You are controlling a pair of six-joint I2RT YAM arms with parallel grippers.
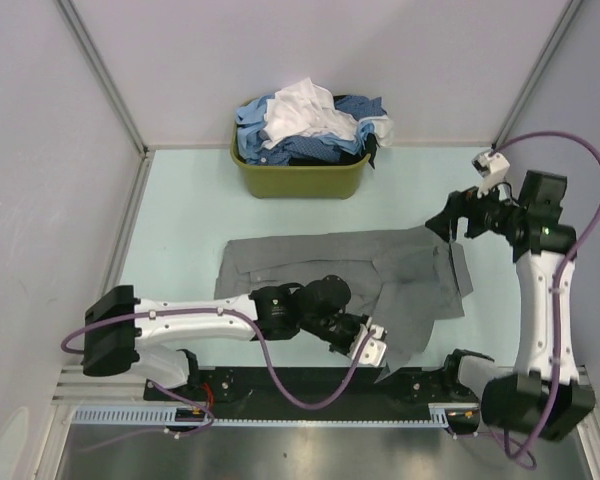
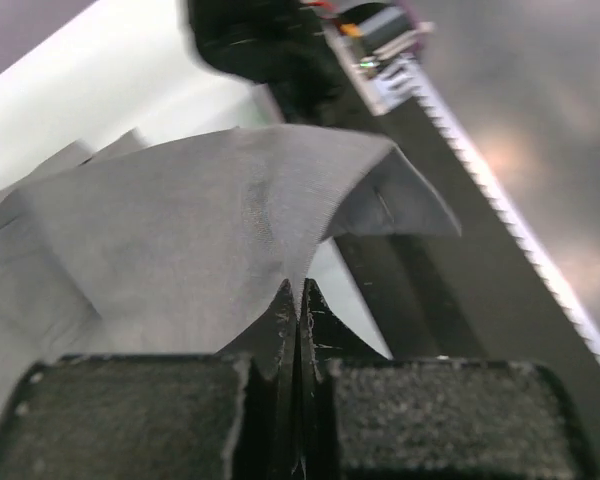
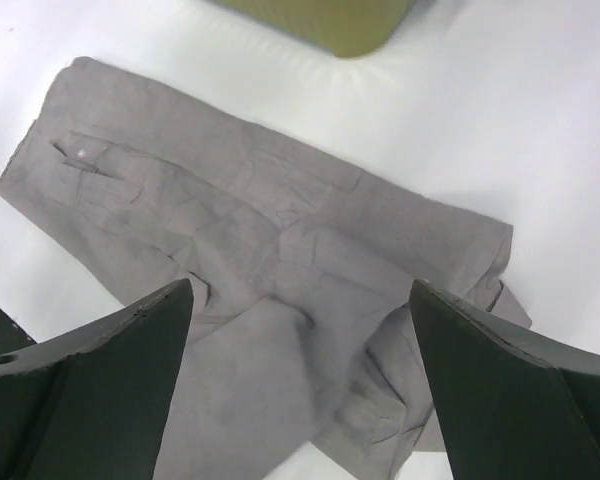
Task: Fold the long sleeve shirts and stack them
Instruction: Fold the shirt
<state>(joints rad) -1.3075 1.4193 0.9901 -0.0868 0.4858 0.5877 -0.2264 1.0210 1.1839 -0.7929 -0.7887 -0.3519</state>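
Lying rumpled, half-folded, plain grey shirt point(image 1: 320, 262)

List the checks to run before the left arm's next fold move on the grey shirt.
1. Left claw gripping the grey shirt: ok, shut on a raised fold of cloth.
2. Right claw free to help: ok, open, empty, above the shirt.
3. Basket apart from the shirt: ok.
4. Shirt lying flat: not ok, its right side is rumpled.
5. Only one layer pinched: cannot tell.
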